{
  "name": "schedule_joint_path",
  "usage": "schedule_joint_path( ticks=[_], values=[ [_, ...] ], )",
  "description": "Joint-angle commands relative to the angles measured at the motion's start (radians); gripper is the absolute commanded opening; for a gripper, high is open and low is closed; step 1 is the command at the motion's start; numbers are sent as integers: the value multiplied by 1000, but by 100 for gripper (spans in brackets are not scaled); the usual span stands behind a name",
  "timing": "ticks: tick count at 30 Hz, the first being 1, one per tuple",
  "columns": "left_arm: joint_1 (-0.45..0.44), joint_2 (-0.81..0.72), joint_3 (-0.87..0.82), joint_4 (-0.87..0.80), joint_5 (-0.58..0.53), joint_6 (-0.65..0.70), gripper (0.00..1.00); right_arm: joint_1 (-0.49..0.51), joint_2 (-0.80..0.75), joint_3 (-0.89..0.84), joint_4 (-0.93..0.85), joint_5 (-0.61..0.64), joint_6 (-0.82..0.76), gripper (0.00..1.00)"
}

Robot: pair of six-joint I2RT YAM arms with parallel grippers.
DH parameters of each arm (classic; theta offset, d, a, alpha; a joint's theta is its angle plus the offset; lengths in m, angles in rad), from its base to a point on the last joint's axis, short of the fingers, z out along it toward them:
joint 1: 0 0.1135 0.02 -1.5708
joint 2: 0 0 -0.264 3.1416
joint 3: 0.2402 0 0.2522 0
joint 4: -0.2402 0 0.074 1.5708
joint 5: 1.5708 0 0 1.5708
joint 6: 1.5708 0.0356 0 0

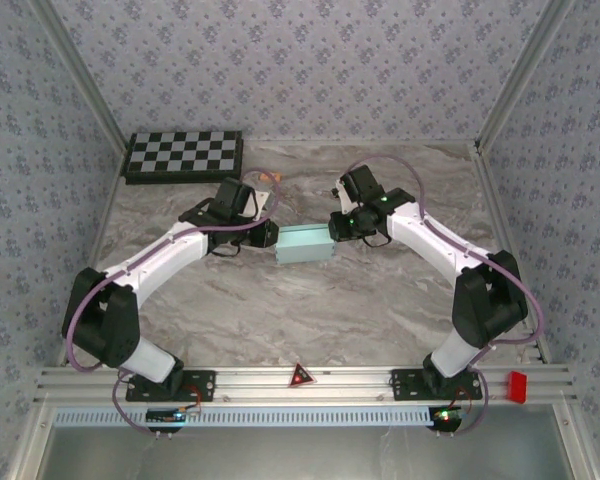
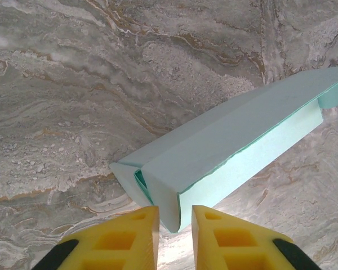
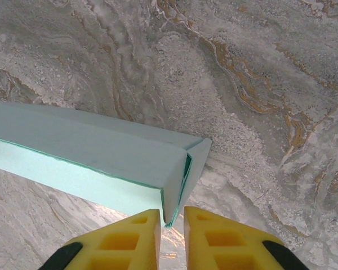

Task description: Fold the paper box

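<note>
The box (image 1: 302, 243) is in the middle of the top view, between the two grippers, with its long side running left to right. The checkerboard (image 1: 185, 155) is well apart from it, in the upper left. The box is already formed into a long tube. I cannot tell whether it rests on the table (image 1: 380, 310) or is lifted a little.

The left gripper (image 2: 175, 211) is at the bottom centre of its wrist view. Its fingers are close together with the lower corner of the box end between them, but the corner lies beyond the fingertips and is not pinched. The right gripper (image 3: 172, 212) is at the other end but does not hold it yet. At each end a small flap (image 2: 125, 179) stands a little out and is not tucked in.

I judge that the step in hand is closing the ends. The card is thin, so both pinches should be light, otherwise the corner gets a crease. The arms should not pull apart or turn against each other, because the tube could twist or its side seam could open. It is better that one gripper holds firm while the other pushes its flap inward along the fold line, with the flat side of a finger and not with the tip.
</note>
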Motion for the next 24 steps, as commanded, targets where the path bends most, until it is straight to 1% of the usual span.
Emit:
schedule_joint_path(
  ticks=[1,11,20,24],
  values=[
    [5,12,6,18,20,-6,21,1,1,26,9,2,-11,18],
    [5,24,5,26,30,-12,12,1,10,23,16,-18,-14,13],
    [4,41,-1,37,48,-26,12,2,18,9,20,-32,-14,12],
    [4,46,-2,39,49,-27,17,3,20,6,23,-35,-14,12]
  ],
)
